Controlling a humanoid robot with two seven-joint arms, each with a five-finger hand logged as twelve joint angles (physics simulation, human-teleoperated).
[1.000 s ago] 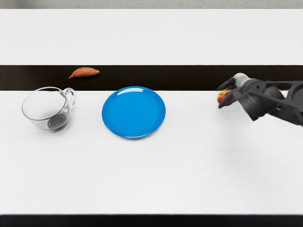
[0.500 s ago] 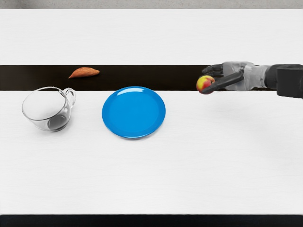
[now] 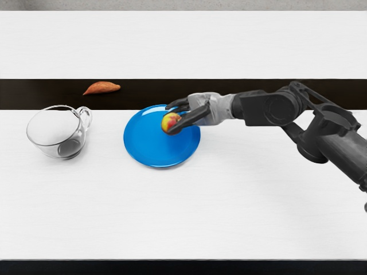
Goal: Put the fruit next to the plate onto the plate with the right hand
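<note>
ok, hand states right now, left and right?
Right hand: closed on the fruit, over the blue plate.
Left hand: not in view.

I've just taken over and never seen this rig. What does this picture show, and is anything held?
This is a simulated view from the robot's head camera, looking down at a white table. The dark arm entering from the right ends in a five-finger right hand. It grips a small red-yellow fruit over the blue plate; whether fruit touches plate is unclear. A glass cup sits left of the plate, and a sweet potato lies in the dark gap behind. The left arm is out of view.
</note>
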